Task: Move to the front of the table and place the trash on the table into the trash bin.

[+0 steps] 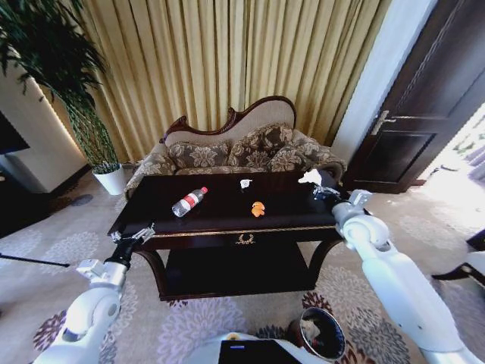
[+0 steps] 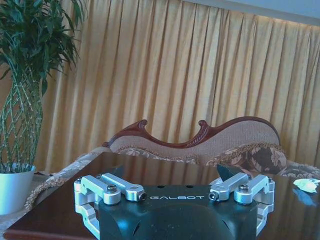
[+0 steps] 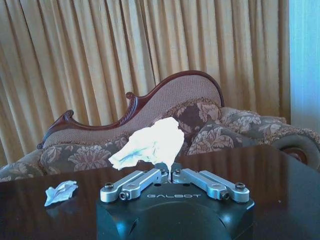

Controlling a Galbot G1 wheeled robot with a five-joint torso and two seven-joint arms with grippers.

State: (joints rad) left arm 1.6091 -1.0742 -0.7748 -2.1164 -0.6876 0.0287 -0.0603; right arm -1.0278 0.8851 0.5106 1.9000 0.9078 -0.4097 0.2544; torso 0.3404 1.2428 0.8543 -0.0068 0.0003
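Right claw (image 3: 167, 172) pinching white paper (image 3: 149, 142), apparently lifted

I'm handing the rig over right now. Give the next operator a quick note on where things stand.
Right pincer: shut on a white paper wad, over the table's right end.
Left pincer: open, empty, at the table's left front corner.
On the table: bottle, orange scrap, small white paper bit.
Bin: on the floor near the robot's right, some trash already inside.
Left: bin the wad, then the other three.
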